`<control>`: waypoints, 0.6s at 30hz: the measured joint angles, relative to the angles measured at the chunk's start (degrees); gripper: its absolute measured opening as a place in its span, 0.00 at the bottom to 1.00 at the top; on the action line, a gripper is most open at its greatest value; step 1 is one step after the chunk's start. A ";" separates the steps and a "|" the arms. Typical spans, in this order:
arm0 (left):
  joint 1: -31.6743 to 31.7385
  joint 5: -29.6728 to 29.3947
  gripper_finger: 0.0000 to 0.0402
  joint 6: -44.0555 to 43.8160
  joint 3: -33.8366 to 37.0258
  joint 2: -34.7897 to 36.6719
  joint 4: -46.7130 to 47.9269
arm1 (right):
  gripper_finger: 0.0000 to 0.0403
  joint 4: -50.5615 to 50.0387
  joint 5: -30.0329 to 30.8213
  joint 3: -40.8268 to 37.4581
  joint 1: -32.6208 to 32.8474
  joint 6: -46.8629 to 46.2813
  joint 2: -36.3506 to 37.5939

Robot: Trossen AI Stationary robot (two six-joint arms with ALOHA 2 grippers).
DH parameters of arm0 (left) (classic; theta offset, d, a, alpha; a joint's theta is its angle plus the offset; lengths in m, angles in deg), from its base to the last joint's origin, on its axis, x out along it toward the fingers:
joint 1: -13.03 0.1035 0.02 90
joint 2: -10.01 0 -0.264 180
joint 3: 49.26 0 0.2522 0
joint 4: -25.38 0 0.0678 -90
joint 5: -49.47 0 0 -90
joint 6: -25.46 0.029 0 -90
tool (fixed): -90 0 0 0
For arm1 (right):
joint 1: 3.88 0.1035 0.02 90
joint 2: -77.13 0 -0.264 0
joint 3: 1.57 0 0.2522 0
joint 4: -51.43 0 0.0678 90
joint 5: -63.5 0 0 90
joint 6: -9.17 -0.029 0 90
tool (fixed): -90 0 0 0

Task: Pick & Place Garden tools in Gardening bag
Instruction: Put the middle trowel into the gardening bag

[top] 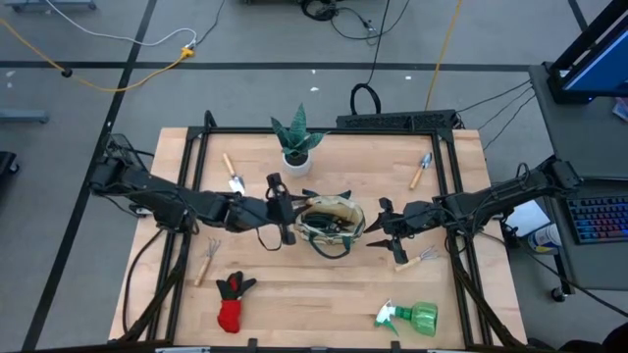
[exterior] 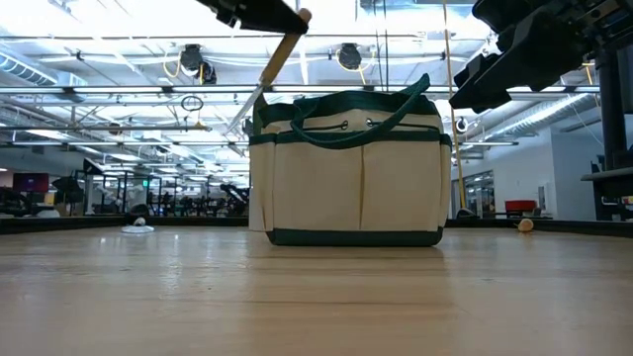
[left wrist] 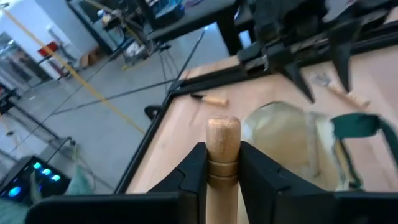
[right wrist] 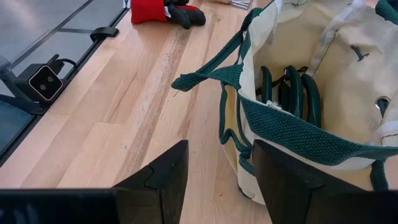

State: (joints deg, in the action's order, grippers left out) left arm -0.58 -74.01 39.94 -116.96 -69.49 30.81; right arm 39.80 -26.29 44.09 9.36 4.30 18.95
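Observation:
The beige gardening bag (top: 329, 226) with green trim stands in the table's middle, its base on the wood (exterior: 356, 235). My left gripper (top: 291, 211) hovers at the bag's left rim, shut on a wooden-handled tool (exterior: 280, 54). My right gripper (top: 378, 230) stands open just right of the bag, with nothing between its fingers (right wrist: 217, 180). Green loop handles of shears (right wrist: 289, 87) show inside the bag. The tool's metal end shows below the handle. My left gripper pinches the wooden handle near its free end (left wrist: 222, 165) between its two fingers, which lie across it. The rounded end (left wrist: 222, 127) sticks out past the fingertips. The tool is lifted clear and slants down from the fingers toward the bag's left upper rim (exterior: 259, 104).
Lying on the table are a trowel (top: 234, 175), a blue-tipped tool (top: 420, 172), a small rake (top: 208, 257), a fork (top: 417, 260), a red-black glove (top: 233, 299) and a green spray bottle (top: 412, 317). A spiky plant in a white pot (top: 296, 147) stands behind the bag.

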 joint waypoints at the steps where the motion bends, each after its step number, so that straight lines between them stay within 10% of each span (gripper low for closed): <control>1: 0.00 0.65 0.16 0.04 0.00 0.00 -0.87 | 0.42 0.00 0.00 0.00 0.00 0.00 0.00; 18: -0.03 3.05 0.17 -3.50 -0.02 -0.01 -16.10 | 0.42 0.00 0.02 0.00 -0.01 0.00 0.00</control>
State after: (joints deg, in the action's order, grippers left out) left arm -0.61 -70.96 36.44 -116.98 -69.50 14.72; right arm 39.80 -26.27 44.09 9.35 4.30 18.95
